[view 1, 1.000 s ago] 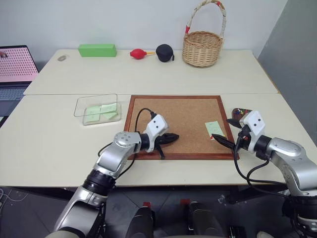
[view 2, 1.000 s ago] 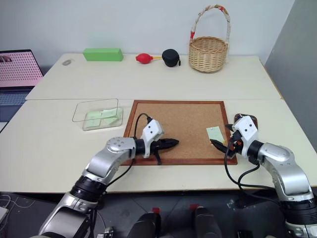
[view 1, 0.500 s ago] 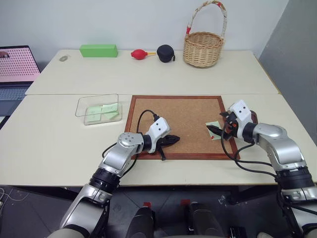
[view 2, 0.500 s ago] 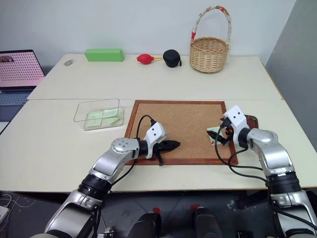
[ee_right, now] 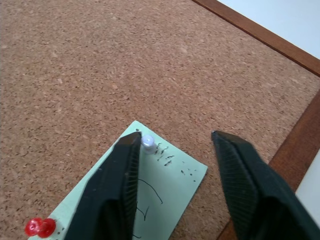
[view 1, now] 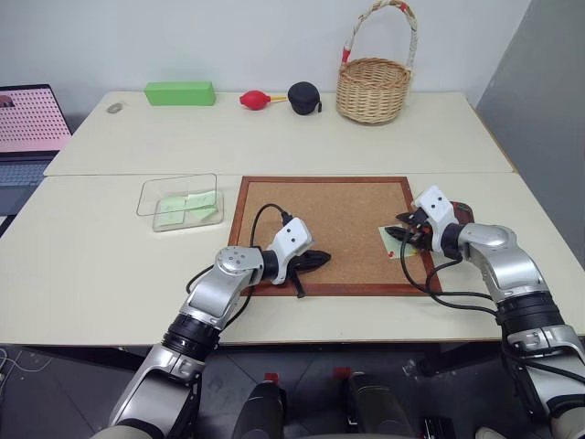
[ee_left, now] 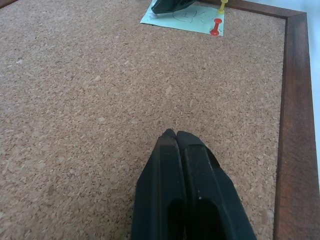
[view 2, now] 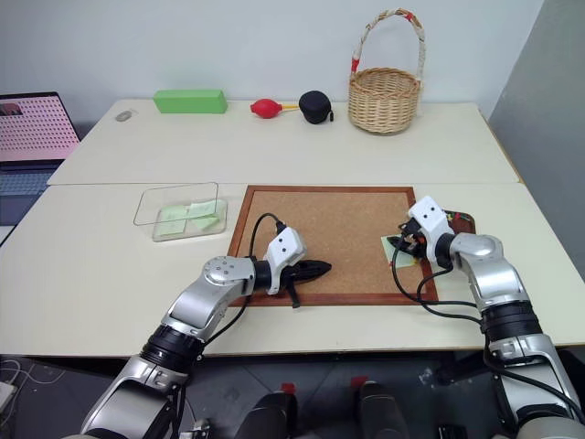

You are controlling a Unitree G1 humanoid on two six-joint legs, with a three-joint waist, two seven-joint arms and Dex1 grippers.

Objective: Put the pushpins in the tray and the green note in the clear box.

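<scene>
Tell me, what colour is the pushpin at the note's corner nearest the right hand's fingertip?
White pushpin, clearest in the right wrist view.

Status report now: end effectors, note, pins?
Left end effector shut, empty. Right end effector open over note. Note pinned to corkboard; red pin in.

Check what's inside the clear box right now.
The clear box holds pale green notes lying flat on its bottom; their number is hard to tell. No pushpins show inside it.
</scene>
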